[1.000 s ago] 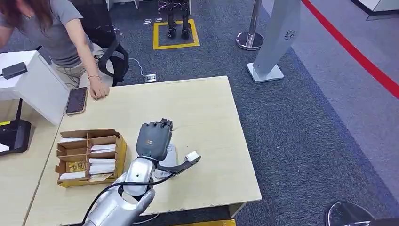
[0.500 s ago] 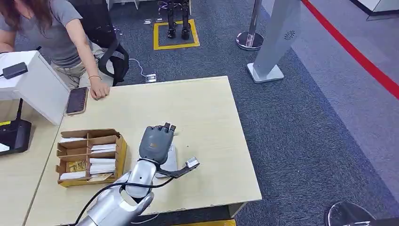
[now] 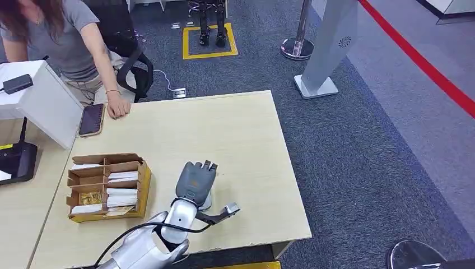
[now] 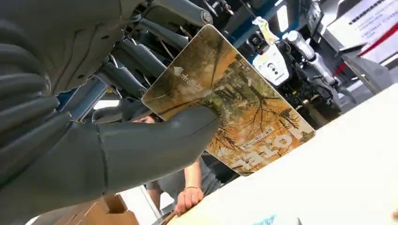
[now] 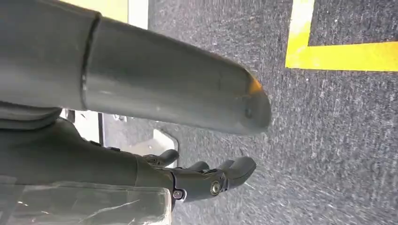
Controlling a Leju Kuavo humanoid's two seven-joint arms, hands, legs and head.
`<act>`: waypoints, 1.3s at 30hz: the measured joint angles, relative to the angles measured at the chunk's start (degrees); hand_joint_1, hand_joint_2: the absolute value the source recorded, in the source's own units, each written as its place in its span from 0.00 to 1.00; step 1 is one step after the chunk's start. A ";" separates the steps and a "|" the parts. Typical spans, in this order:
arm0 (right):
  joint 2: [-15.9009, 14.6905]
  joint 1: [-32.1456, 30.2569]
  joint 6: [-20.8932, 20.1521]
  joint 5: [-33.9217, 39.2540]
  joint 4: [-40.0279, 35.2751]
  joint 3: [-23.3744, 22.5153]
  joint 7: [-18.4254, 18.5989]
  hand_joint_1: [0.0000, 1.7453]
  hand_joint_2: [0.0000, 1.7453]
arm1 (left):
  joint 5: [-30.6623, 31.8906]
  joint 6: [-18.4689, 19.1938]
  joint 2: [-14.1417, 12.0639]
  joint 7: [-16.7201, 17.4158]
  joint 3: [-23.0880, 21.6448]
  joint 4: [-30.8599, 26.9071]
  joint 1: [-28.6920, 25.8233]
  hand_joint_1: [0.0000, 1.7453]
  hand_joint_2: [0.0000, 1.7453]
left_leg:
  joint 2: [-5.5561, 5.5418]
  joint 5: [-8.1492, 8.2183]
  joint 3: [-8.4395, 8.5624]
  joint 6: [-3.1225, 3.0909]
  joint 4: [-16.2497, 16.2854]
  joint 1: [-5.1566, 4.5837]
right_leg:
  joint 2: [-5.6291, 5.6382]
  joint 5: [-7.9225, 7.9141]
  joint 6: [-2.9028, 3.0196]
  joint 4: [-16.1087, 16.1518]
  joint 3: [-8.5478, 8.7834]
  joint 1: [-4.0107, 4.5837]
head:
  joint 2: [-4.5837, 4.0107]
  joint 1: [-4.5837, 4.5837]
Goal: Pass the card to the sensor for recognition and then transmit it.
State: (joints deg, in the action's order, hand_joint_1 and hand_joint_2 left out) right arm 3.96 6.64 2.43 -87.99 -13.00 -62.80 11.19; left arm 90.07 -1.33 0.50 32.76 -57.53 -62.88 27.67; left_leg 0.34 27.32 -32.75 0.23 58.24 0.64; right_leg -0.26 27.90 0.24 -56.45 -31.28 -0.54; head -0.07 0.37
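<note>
At the far left of the head view a person (image 3: 67, 45) leans a hand on the table (image 3: 241, 129) just beside a dark phone (image 3: 91, 119). Nearer the front edge sits a cardboard box (image 3: 106, 186) with compartments holding white cards. Right of it the left hand (image 3: 195, 182) hovers over the tabletop; in the left wrist view the thumb (image 4: 155, 145) presses the card (image 4: 230, 101), printed with autumn trees, against the fingers, tilted above the table. A pale flat item lies under the hand, possibly the sensor. The right hand (image 5: 206, 180) hangs over carpet, fingers loosely apart, holding nothing.
</note>
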 joint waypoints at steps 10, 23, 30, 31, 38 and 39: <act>0.35 -0.12 0.35 1.59 0.00 -2.23 0.11 0.00 0.00 | 0.00 4.39 -1.42 2.54 -1.70 -3.21 -2.29 1.00 1.00 | 0.00 0.00 -0.01 0.00 0.00 0.00 | 0.00 0.00 0.00 0.00 0.00 0.00 | 0.00 0.00; 0.48 -0.14 1.03 2.27 0.00 -3.10 -0.07 0.00 0.00 | 0.02 10.71 -4.35 7.15 -2.97 -6.56 -2.89 1.00 1.00 | 0.00 0.00 0.00 0.00 0.00 0.00 | 0.00 0.00 0.00 0.00 0.00 0.00 | 0.00 -0.02; 0.52 -0.15 1.03 2.27 0.00 -3.56 -0.11 0.00 0.00 | 0.02 11.80 -5.68 7.17 -2.99 -7.47 -3.21 1.00 1.00 | 0.00 0.00 -0.01 0.00 -0.01 0.00 | 0.00 0.00 0.00 0.00 0.00 0.00 | 0.00 0.00; 0.52 -0.14 1.03 2.29 0.00 -3.61 -0.11 0.00 0.00 | 0.02 11.78 -5.73 7.04 -2.99 -7.56 -3.29 1.00 1.00 | 0.00 0.00 0.00 0.00 -0.01 0.00 | -0.01 0.00 0.00 0.00 0.00 0.00 | 0.00 0.00; 0.52 -0.12 1.20 2.64 -0.02 -3.89 -0.28 0.00 0.00 | 0.07 9.90 -5.25 -0.64 -2.97 -7.34 -5.50 1.00 1.00 | -0.01 0.00 0.00 0.00 0.00 -0.01 | -0.01 0.00 -0.01 0.01 0.01 0.00 | 0.00 -0.02; 0.52 -0.13 1.20 2.71 -0.02 -3.91 -0.35 0.00 0.00 | 0.07 9.57 -5.07 -1.31 -2.97 -7.17 -5.60 1.00 1.00 | -0.01 0.00 0.00 -0.01 0.00 -0.01 | -0.01 0.00 -0.01 0.01 0.01 0.00 | 0.00 -0.02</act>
State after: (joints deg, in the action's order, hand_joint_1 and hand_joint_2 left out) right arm 4.48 6.51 3.63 -85.29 -13.03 -66.71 10.84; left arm 90.14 8.24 -4.57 31.45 -60.50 -70.05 22.07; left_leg 0.34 27.33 -32.75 0.23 58.24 0.64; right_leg -0.27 27.91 0.24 -56.45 -31.26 -0.54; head -0.07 0.35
